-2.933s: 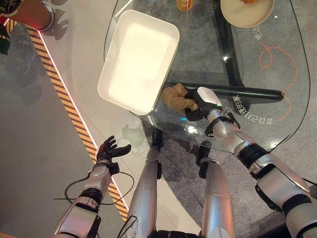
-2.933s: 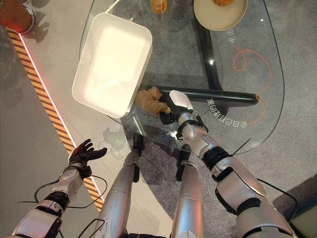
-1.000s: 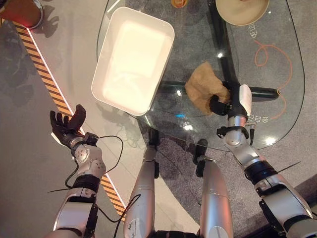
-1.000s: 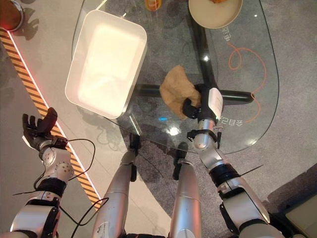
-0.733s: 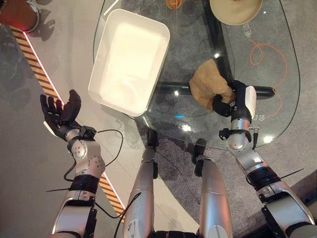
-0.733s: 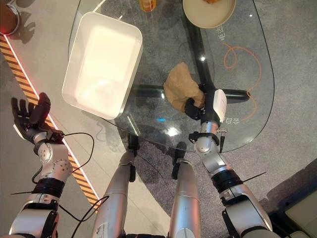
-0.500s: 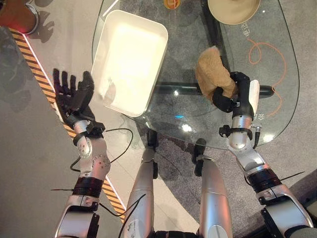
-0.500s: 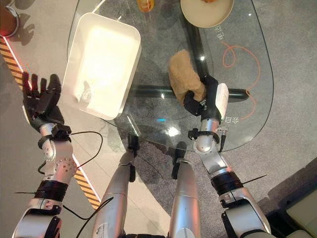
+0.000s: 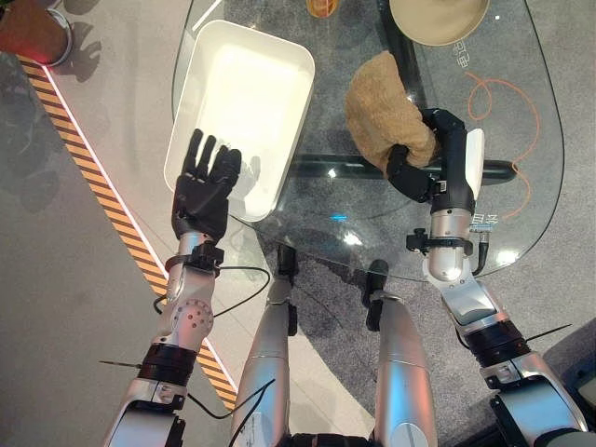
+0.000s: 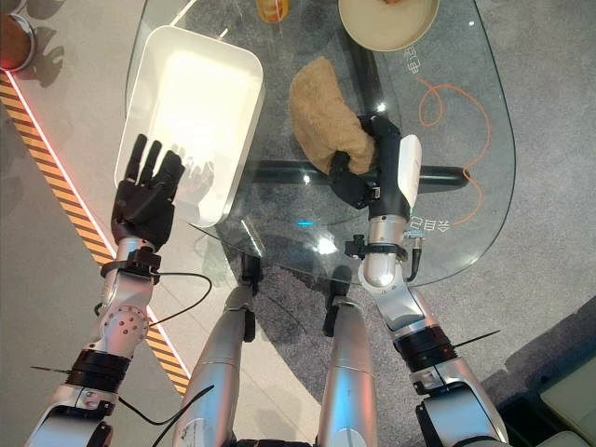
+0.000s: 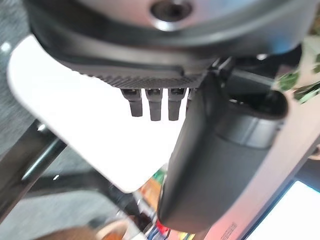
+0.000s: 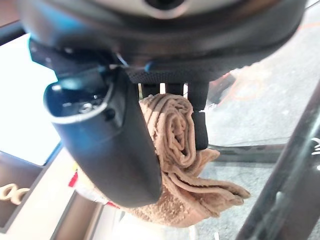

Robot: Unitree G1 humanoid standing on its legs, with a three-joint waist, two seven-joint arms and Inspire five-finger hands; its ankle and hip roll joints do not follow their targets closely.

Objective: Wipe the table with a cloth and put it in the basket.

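A tan terry cloth (image 9: 382, 116) hangs bunched over the middle of the glass table (image 9: 372, 223), and my right hand (image 9: 430, 158) is shut on its near end. In the right wrist view the cloth (image 12: 180, 150) is rolled inside the curled fingers (image 12: 199, 120). The white rectangular basket (image 9: 244, 112) sits at the table's left edge, to the left of the cloth. My left hand (image 9: 203, 191) is raised with straight spread fingers over the basket's near left corner, holding nothing; its fingers (image 11: 152, 102) also show in the left wrist view in front of the basket (image 11: 75, 125).
A beige bowl (image 9: 438, 17) and an orange cup (image 9: 321, 7) stand at the table's far edge. A dark bar (image 9: 503, 170) of the table's base runs under the glass. A striped floor line (image 9: 102, 196) passes at the left.
My right hand has lifted the cloth up and forward, away from the basket. My left hand has risen from beside the table to the basket's near corner.
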